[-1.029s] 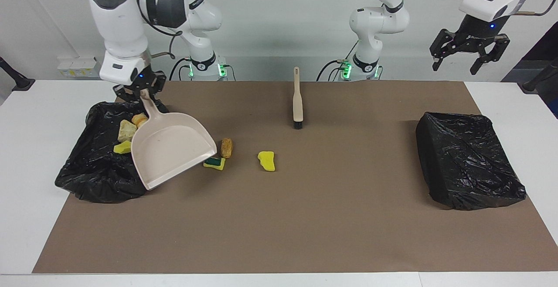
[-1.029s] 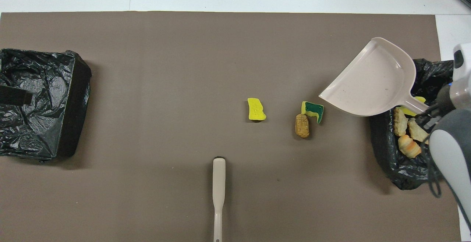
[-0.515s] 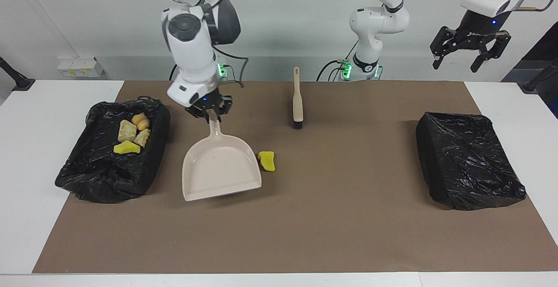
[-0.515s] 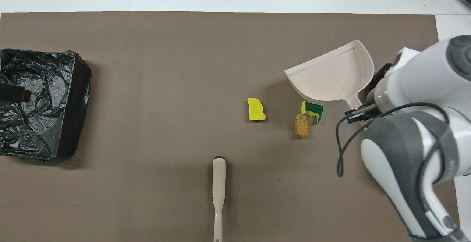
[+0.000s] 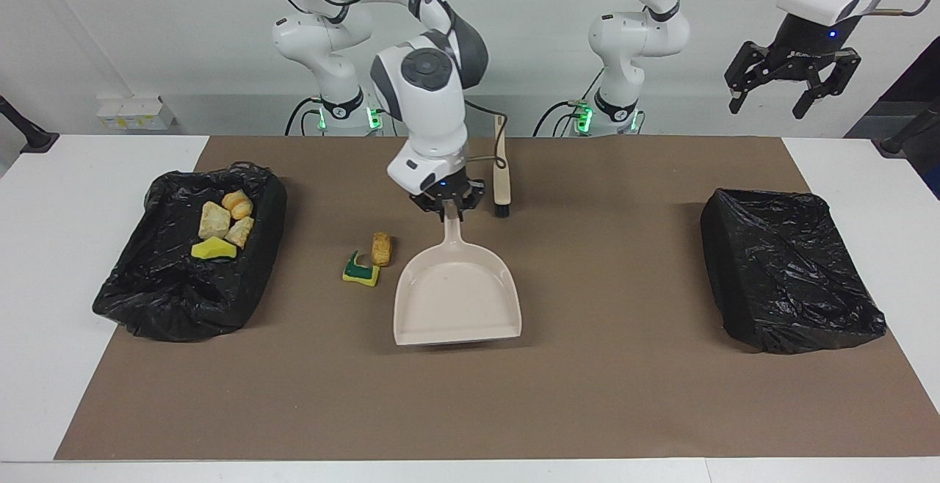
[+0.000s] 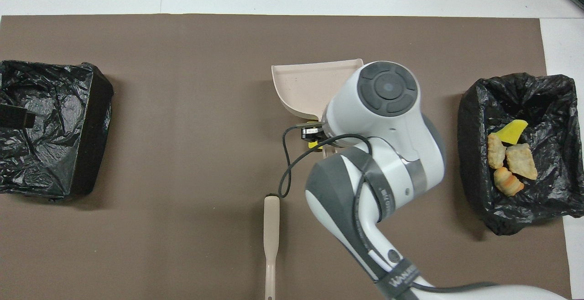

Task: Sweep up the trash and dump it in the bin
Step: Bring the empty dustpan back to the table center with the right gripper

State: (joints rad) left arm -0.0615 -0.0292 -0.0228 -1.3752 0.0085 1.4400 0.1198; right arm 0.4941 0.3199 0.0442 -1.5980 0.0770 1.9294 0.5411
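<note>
Facing view, starting at the robots' end: the brush (image 5: 501,175) lies on the brown mat (image 5: 587,395), handle toward the robots, just beside the right arm's wrist. The right tool (image 5: 446,208) is clamped on the handle of the dustpan (image 5: 457,299), whose open lip points away from the robots. I cannot tell whether the pan rests on the mat or hangs just above it.

The left tool (image 5: 792,86) waits high over the left arm's end of the table (image 5: 44,248), fingers apart and empty.

Three scraps are not yet binned. A brown bread-like piece (image 5: 381,248) and a green-sided sponge (image 5: 360,270) lie beside the pan, toward the right arm's end. In the overhead view a sliver of yellow sponge (image 6: 315,144) shows under the right tool, by the pan's handle.

Four scraps (image 5: 220,230) already sit in the bin (image 5: 147,299) at the right arm's end. A second bin (image 5: 789,277) stands at the left arm's end.

Likely troubles:
- The pan could settle on the yellow sponge, pinning it or rocking the pan so its lip lifts.
- The lip faces away from all three scraps, so a sweep would miss unless the pan is turned.
- The left arm's reach for the brush may crowd the right wrist.
- The slim handle could twist in the grip.
</note>
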